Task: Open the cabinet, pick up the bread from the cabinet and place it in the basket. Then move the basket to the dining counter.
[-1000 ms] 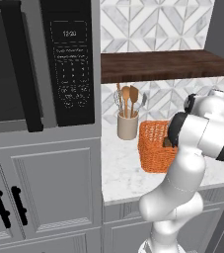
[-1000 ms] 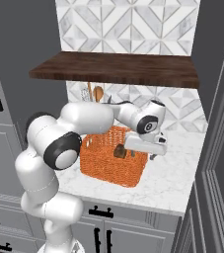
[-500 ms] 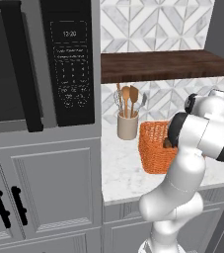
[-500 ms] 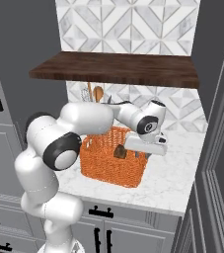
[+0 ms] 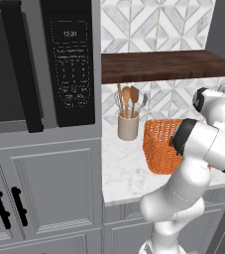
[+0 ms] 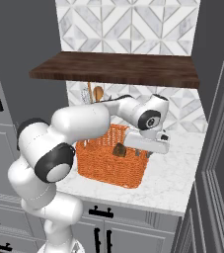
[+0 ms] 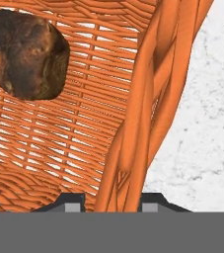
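In the hand view, the gripper [image 7: 112, 202] is straddling the thick woven rim of the basket [image 7: 138, 113]: one dark fingertip is rising inside the wall and the other outside it, both close against the wicker, so the fingers appear to be clamping the rim, though the contact itself is lying at the very bottom of the picture. Just beyond the tips, this view is also showing the bread [image 7: 27, 54], a dark-brown crusty lump, lying on the basket's woven floor well inside the wall, and bare marble worktop [image 7: 202, 123] lying outside the rim.

The right base view is placing this grip in the room. The gripper [image 6: 148, 154] is reaching down at the basket's [image 6: 108, 168] right-hand rim, and the bread [image 6: 119, 149] is showing as a small dark lump inside, just beside the hand. The basket is sitting on the marble worktop [image 6: 177, 173], near its front edge.

The left base view is hiding the hand behind the white arm, leaving the basket's [image 5: 161, 146] left part showing. Behind it, toward the back wall, a beige utensil crock [image 5: 128, 126] is standing with wooden spoons. A dark wooden shelf [image 5: 163, 64] is hanging above, and a black microwave [image 5: 39, 59] is sitting to the left.
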You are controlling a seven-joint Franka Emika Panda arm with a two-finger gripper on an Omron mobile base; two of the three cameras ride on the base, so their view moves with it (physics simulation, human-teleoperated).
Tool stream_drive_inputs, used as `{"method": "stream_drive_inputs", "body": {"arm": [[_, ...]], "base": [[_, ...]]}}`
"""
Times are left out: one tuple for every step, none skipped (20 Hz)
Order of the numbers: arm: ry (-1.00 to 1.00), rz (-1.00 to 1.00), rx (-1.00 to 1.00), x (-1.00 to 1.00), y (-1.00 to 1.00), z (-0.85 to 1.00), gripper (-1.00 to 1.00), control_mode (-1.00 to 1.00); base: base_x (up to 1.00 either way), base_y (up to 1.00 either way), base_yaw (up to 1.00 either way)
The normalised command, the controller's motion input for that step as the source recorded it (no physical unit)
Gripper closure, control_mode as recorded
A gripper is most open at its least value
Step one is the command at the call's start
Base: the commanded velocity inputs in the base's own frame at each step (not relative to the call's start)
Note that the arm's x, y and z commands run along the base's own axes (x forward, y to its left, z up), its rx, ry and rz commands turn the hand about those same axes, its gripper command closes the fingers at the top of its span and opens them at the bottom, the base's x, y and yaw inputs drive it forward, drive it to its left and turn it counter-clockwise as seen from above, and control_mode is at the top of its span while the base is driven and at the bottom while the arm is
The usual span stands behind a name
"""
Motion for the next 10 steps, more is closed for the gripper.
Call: {"method": "stream_drive_inputs", "body": {"arm": [[0.00, -0.05, 0.00, -0.54, 0.00, 0.73, 1.00, -1.00], [0.00, -0.04, 0.00, -0.49, 0.04, 0.76, 1.00, -1.00], [0.00, -0.04, 0.00, -0.47, 0.07, 0.76, 1.00, -1.00], [0.00, -0.04, 0.00, -0.46, 0.07, 0.84, 1.00, -1.00], [0.00, -0.04, 0.00, -0.46, 0.05, 0.84, 1.00, -1.00], [0.00, -0.04, 0.00, -0.41, 0.13, 0.81, 1.00, -1.00], [0.00, -0.07, 0.00, -0.31, 0.29, 0.74, 1.00, -1.00], [0.00, -0.11, 0.00, -0.26, 0.34, 0.69, 1.00, -1.00], [0.00, -0.12, 0.00, -0.21, 0.36, 0.66, 1.00, -1.00], [0.00, -0.12, 0.00, -0.21, 0.40, 0.64, 1.00, -1.00]], "base": [[0.00, 0.00, 0.00], [0.00, 0.00, 0.00], [0.00, 0.00, 0.00], [0.00, 0.00, 0.00], [0.00, 0.00, 0.00], [0.00, 0.00, 0.00], [0.00, 0.00, 0.00], [0.00, 0.00, 0.00], [0.00, 0.00, 0.00], [0.00, 0.00, 0.00]]}}
